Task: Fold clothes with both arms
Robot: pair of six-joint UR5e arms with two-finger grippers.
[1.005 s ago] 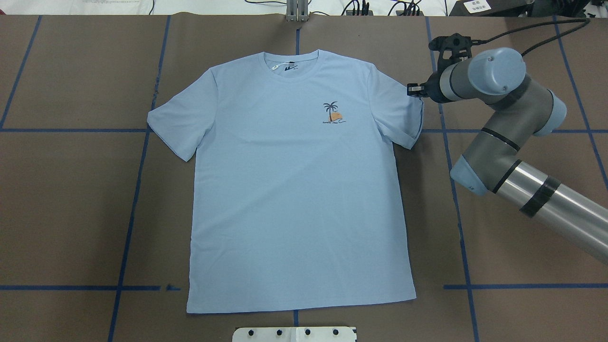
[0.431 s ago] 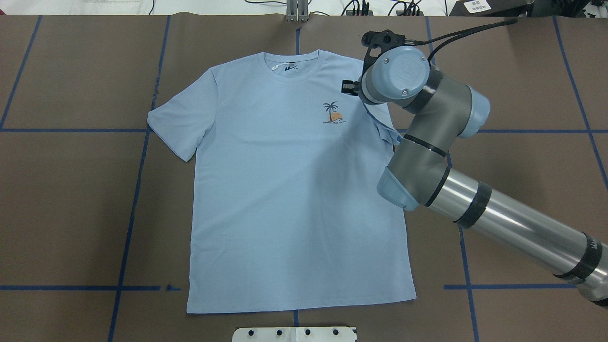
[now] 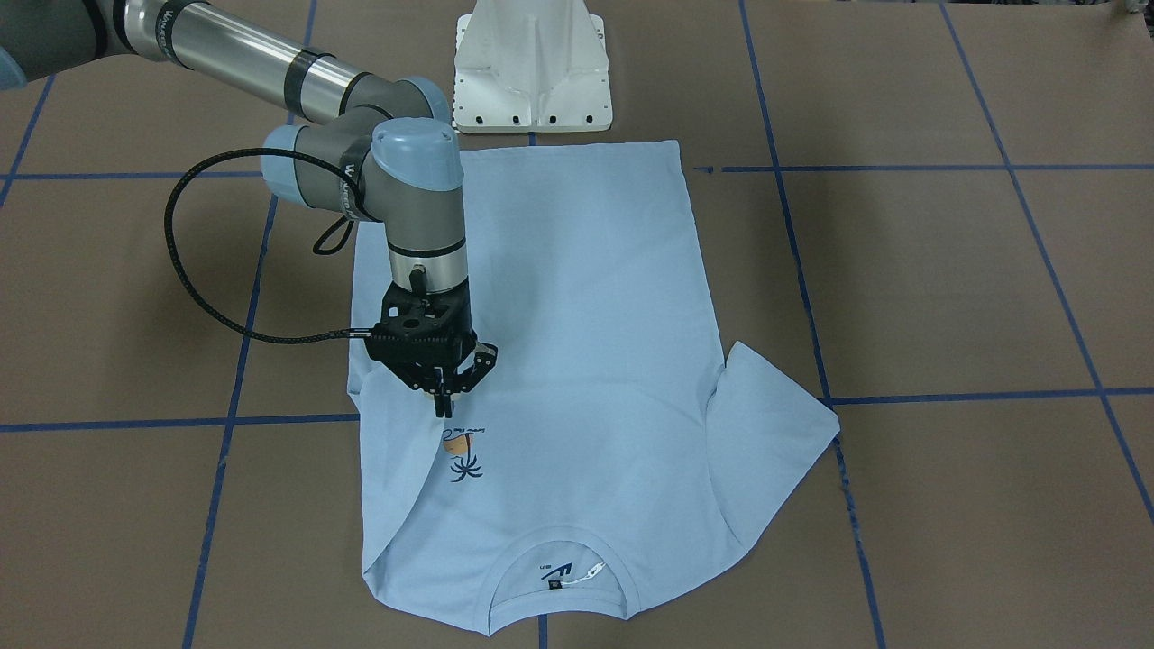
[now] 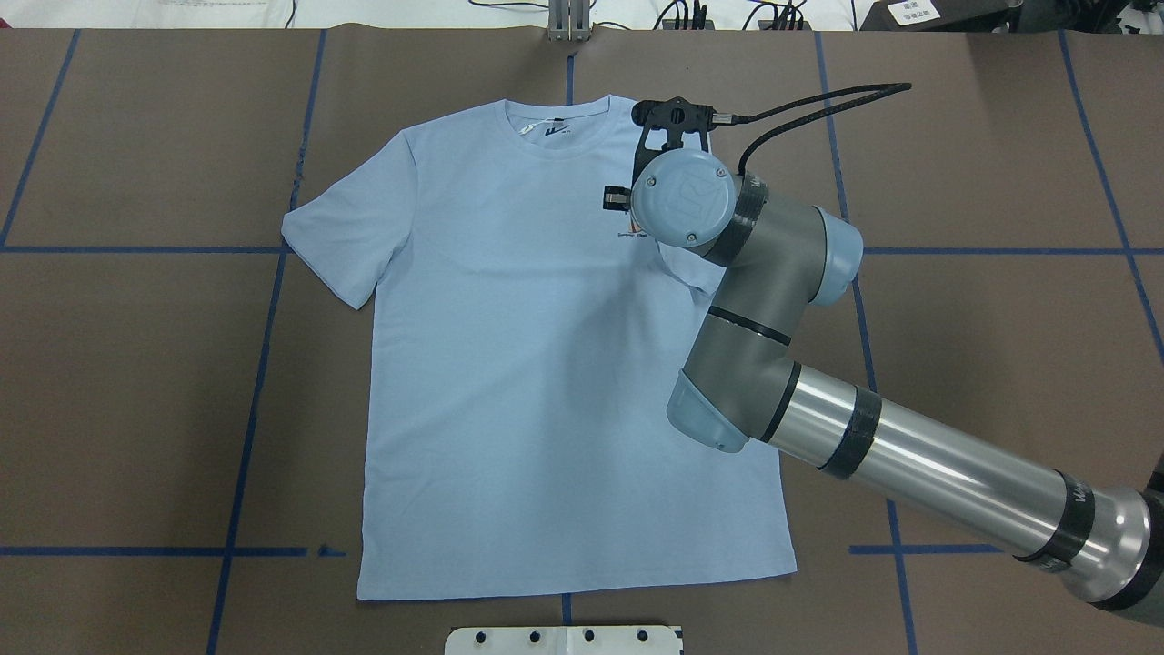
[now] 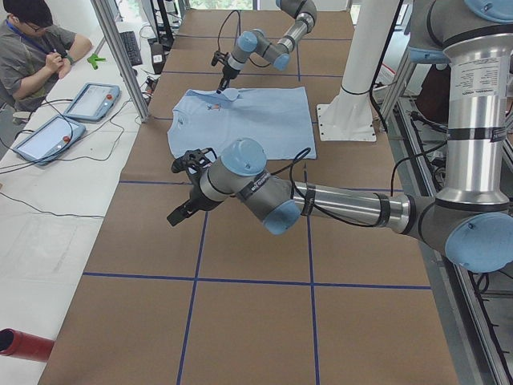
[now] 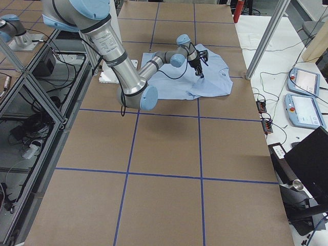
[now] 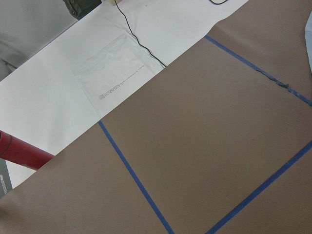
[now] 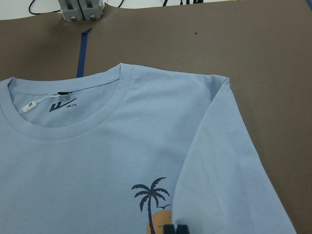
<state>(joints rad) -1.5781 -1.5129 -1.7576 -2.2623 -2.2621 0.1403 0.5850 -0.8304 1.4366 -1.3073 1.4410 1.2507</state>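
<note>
The light blue T-shirt (image 4: 546, 364) lies flat and face up on the brown table, collar at the far side. My right gripper (image 3: 442, 403) is shut on the shirt's right sleeve (image 8: 229, 161) and holds it folded inward over the chest, right beside the palm print (image 3: 464, 455). In the overhead view the right wrist (image 4: 682, 196) hides the gripper. The neck label (image 4: 556, 130) shows inside the collar. The other sleeve (image 4: 346, 236) lies spread out flat. My left gripper (image 5: 180, 212) hovers over bare table far from the shirt; I cannot tell whether it is open or shut.
The white pedestal base (image 3: 532, 63) stands at the shirt's hem side. Blue tape lines (image 4: 264, 346) cross the brown table cover. A metal bracket (image 4: 568, 23) sits at the far edge. A red cylinder (image 7: 22, 153) lies off the table's left end. An operator (image 5: 32, 48) sits by tablets (image 5: 92, 100).
My right gripper has moved left from the shirt's right edge to the chest, dragging the right sleeve over the shirt's front. The rest of the shirt has not moved.
</note>
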